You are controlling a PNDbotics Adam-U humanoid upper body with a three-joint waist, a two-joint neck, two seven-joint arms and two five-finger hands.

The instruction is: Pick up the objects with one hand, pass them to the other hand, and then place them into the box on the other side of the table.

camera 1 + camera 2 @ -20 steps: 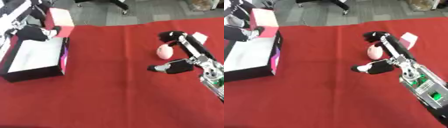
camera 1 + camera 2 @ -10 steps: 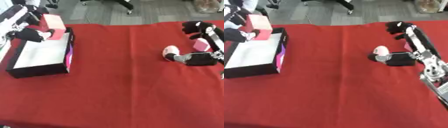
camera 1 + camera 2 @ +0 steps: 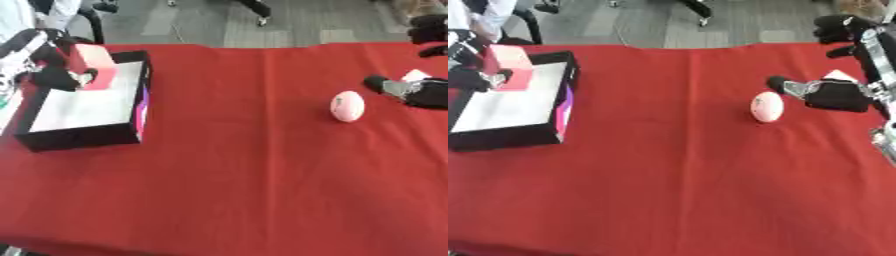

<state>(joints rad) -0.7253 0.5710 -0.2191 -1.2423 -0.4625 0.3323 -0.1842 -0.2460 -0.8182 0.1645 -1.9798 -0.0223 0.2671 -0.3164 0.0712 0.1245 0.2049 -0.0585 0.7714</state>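
A black box with a white floor (image 3: 83,137) stands at the table's left side. Over its far left corner my left hand (image 3: 51,76) is shut on a pink block (image 3: 94,71), which hangs upright well above the white floor. A pale pink egg-shaped object (image 3: 766,106) lies on the red cloth at the right. My right hand (image 3: 837,95) is open just right of the egg. Its thumb points at the egg without touching, and its fingers are raised toward the far edge.
A small pale pink block (image 3: 414,75) lies on the cloth, partly under my right hand. The red cloth (image 3: 236,175) covers the whole table. Beyond the far edge are grey floor and chair legs (image 3: 258,10).
The camera has shifted, so the whole scene sits differently. My right hand's thumb, close against the egg half a second ago, now stands apart from it. My left hand keeps the pink block over the box.
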